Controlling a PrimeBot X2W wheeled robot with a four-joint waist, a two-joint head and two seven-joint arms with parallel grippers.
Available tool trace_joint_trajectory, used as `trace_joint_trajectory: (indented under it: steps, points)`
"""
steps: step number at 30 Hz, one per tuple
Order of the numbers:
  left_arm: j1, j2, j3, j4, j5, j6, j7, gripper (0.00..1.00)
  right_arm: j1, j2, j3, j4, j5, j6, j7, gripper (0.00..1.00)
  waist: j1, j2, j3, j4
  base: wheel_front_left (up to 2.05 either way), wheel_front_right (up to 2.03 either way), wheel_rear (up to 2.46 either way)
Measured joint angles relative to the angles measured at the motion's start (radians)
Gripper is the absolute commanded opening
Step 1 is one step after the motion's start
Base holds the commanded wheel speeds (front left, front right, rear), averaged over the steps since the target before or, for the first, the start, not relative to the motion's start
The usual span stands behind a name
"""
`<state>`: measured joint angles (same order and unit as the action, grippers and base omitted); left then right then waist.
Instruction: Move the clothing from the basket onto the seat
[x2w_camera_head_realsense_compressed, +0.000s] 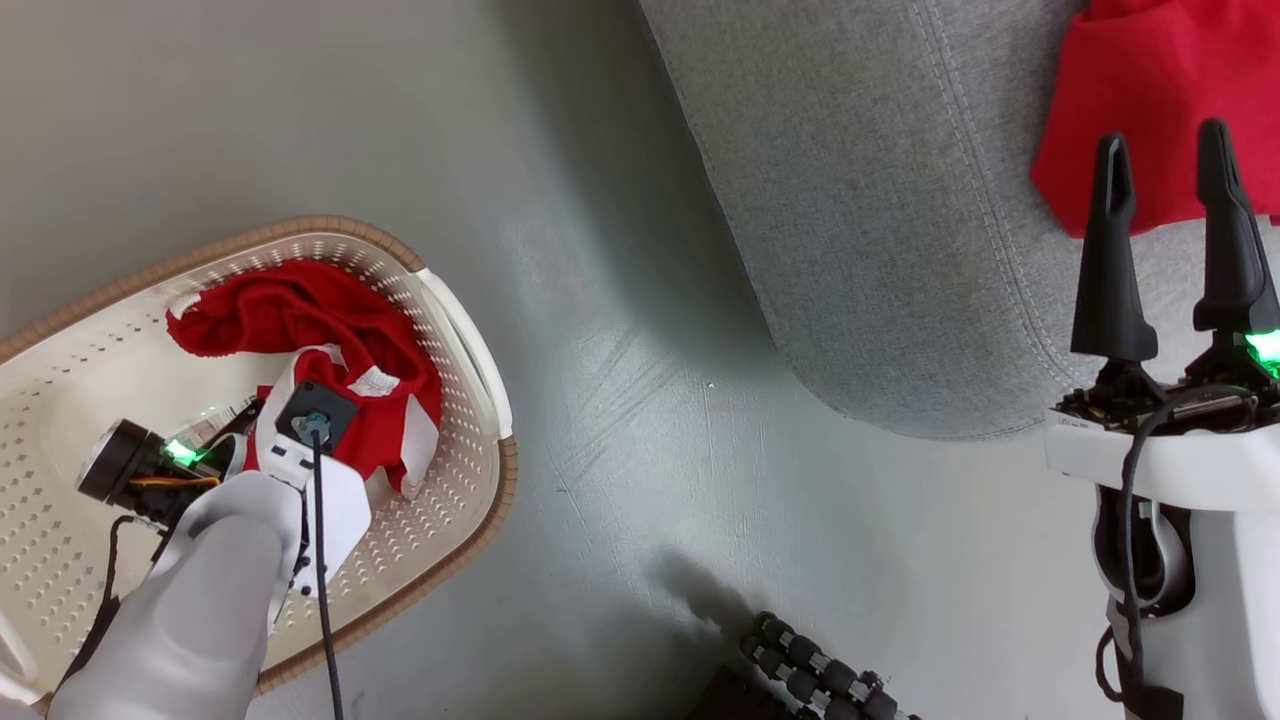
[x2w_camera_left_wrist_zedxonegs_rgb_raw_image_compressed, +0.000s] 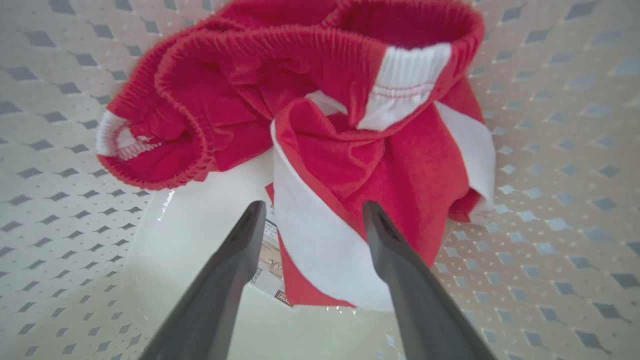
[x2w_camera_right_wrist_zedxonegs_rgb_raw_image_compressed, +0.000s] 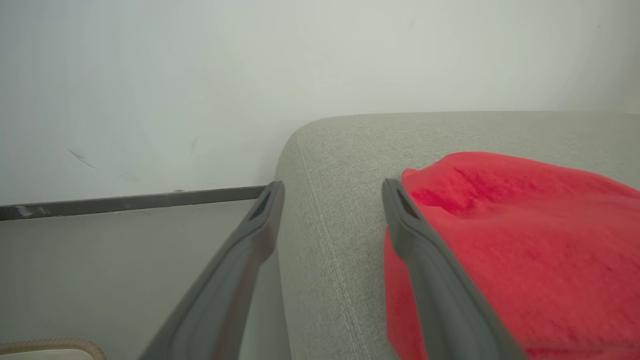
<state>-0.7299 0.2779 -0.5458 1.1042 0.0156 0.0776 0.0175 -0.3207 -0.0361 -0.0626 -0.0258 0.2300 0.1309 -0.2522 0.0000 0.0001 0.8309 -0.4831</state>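
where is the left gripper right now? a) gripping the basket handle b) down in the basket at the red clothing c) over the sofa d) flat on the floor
b: the left gripper is open inside the basket, with a fold of the red clothing between its fingers.

The head view looks steeply down from high: basket (x2w_camera_head_realsense_compressed: 440, 520) at eight o'clock, seat (x2w_camera_head_realsense_compressed: 880, 220) at one o'clock. The left wrist view hangs close over clothing (x2w_camera_left_wrist_zedxonegs_rgb_raw_image_compressed: 350, 165) inside the basket; the right wrist view looks low along the seat, shared with the head view
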Motion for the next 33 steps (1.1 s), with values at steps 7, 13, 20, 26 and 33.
trace_joint_trajectory:
  steps: [7, 13, 20, 26, 33]
  points:
    - [-0.023, -0.005, -0.017, 0.017, 0.018, 0.002, 0.018, 1.0, -0.012, 0.0, 0.007, -0.002, 0.002, 0.0, 0.0, 1.0, 0.0, 0.0, 0.019, -0.001, 0.0, 0.0, 0.0]
    - [-0.041, -0.014, -0.03, 0.023, 0.031, 0.011, 0.017, 1.0, -0.015, 0.0, 0.019, -0.003, 0.012, 0.0, 0.0, 1.0, 0.0, 0.0, 0.031, -0.005, 0.0, 0.0, 0.0]
    - [-0.056, -0.034, -0.044, 0.038, 0.036, 0.012, 0.018, 0.83, -0.016, 0.0, 0.018, -0.002, 0.013, 0.0, 0.0, 1.0, 0.0, 0.0, 0.032, -0.007, 0.0, 0.0, 0.0]
    - [-0.056, -0.034, -0.044, 0.052, 0.042, 0.021, 0.017, 0.0, -0.018, 0.0, 0.019, -0.002, 0.017, 0.0, 0.0, 1.0, 0.0, -0.0001, 0.031, -0.008, 0.0, 0.0, 0.0]
    - [-0.061, -0.033, -0.034, 0.057, 0.04, 0.034, 0.013, 0.0, -0.03, 0.0, 0.016, -0.001, 0.017, 0.0, 0.0, 1.0, 0.0, 0.0, 0.028, -0.007, 0.0, 0.0, 0.0]
